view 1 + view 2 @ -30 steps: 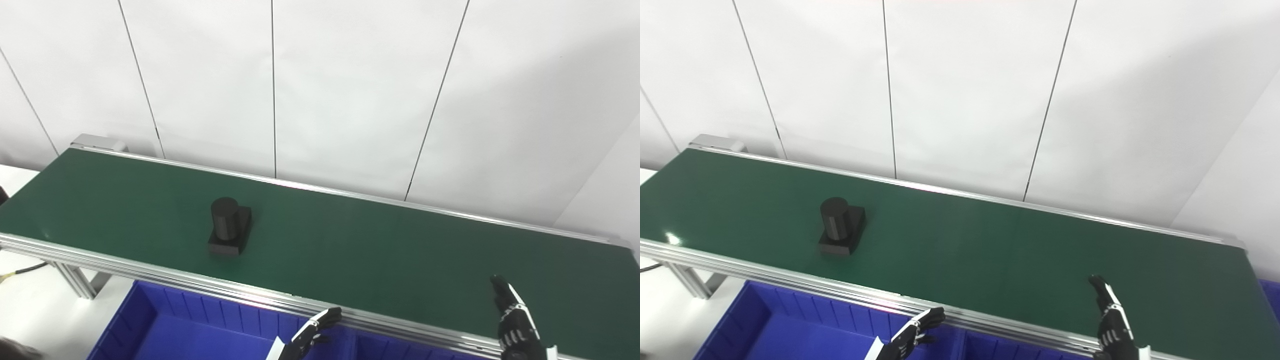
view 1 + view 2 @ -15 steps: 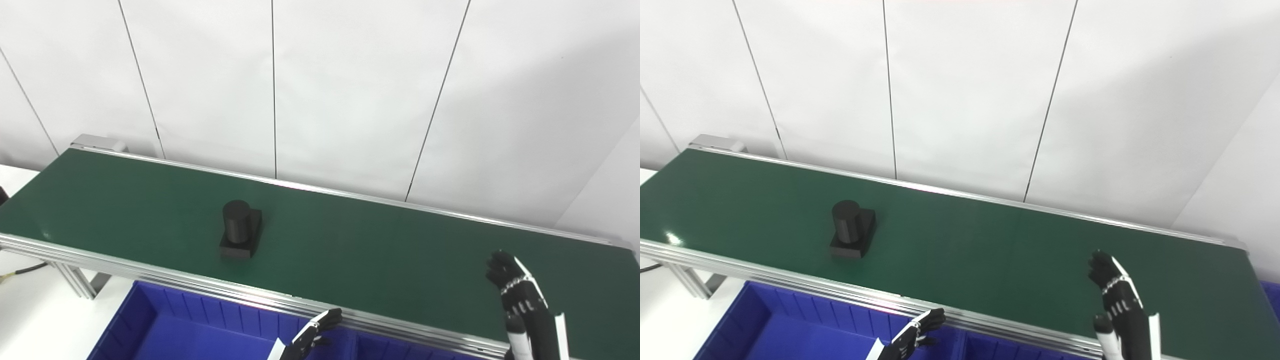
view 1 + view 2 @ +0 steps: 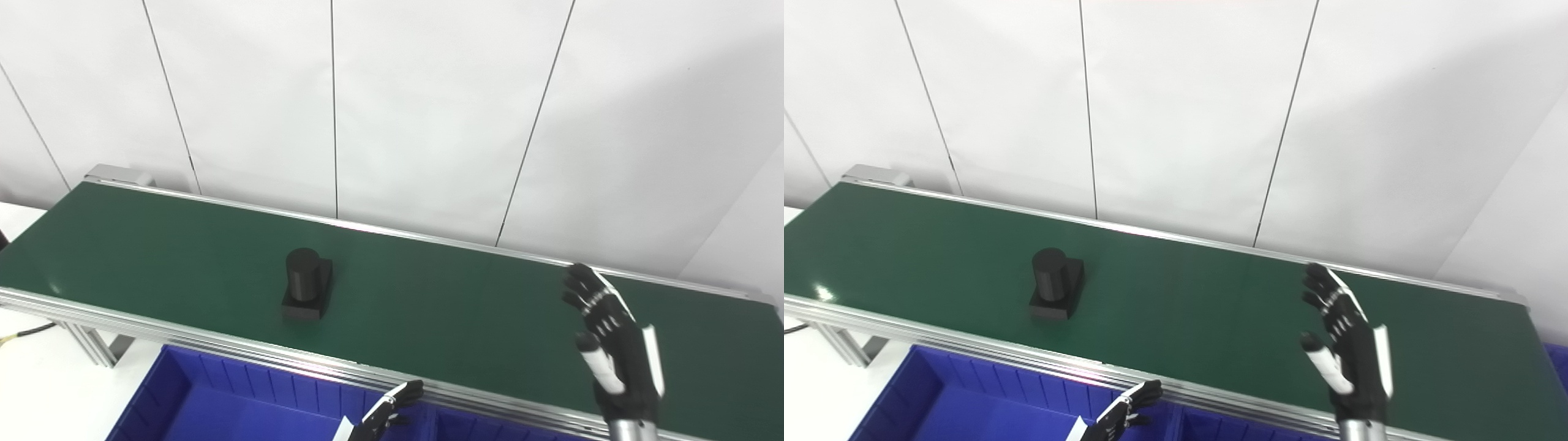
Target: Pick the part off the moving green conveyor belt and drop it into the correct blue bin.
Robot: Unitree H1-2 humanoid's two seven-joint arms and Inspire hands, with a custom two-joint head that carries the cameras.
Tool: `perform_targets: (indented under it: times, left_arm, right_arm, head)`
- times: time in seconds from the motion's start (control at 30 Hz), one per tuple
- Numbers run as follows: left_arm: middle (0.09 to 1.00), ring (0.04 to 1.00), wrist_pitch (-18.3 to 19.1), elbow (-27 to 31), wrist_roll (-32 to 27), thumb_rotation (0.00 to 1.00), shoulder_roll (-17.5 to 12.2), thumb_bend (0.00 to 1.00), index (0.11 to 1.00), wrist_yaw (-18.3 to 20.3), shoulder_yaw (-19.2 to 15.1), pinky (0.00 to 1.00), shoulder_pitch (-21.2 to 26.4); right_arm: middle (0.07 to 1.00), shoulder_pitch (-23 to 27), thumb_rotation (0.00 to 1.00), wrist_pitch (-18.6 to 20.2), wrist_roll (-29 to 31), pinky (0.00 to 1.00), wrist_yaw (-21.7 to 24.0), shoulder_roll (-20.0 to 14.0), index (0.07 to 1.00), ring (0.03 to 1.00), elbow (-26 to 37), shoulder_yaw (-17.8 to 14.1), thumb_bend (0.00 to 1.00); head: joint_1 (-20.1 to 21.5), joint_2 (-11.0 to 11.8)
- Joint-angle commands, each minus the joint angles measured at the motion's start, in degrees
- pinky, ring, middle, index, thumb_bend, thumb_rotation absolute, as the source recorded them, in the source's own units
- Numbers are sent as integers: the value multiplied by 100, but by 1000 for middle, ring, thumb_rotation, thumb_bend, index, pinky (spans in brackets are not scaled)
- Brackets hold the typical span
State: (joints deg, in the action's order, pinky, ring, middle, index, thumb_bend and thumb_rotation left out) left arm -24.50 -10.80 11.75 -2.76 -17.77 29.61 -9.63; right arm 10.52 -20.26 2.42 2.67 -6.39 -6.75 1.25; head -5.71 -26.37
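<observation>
We hold our right hand (image 3: 612,343) raised over the green belt (image 3: 429,300), fingers spread and empty, judging the part (image 3: 304,292) at nine o'clock will ride toward it. Our left hand (image 3: 383,418) waits empty above the blue bin (image 3: 184,392).

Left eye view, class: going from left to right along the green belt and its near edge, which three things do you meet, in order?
Black part standing on the belt → left hand low at the near rail → right hand raised over the belt, fingers apart.
</observation>
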Motion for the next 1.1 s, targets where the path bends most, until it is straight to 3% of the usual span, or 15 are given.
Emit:
perform_targets:
  times: [0.0, 0.27, 0.53, 0.8, 1.07]
  left_arm:
    - [861, 862, -242, 154, 8, 961, 42, 809, 861, 3, 18, 771, 4]
    - [864, 866, -242, 121, -39, 948, 33, 800, 860, 14, 71, 776, 30]
    - [868, 869, -242, 89, 30, 933, 26, 831, 860, -17, 136, 772, 30]
    - [851, 849, -242, 85, 294, 919, 17, 825, 849, -373, 410, 749, 83]
    - [846, 839, -242, 130, 509, 939, 85, 858, 848, -650, 628, 733, 82]
  right_arm:
    - [857, 312, 732, 132, -187, 761, -29, 49, 839, 832, 38, 20, 841]
    - [873, 914, 731, 59, -581, 710, 71, 8, 867, 818, -472, 190, 806]
    - [885, 1586, 705, 13, -1090, 748, 46, -37, 856, 826, -1269, 390, 875]
    - [888, 2094, 582, -118, -1303, 706, 31, 0, 882, 800, -2033, 557, 931]
    - [873, 2417, 490, 6, -1628, 662, -205, 165, 889, 765, -2452, 688, 969]
  head:
    - [-12, -1]
    - [-19, 16]
    - [17, 8]
    - [-79, -3]
    - [-227, -79]
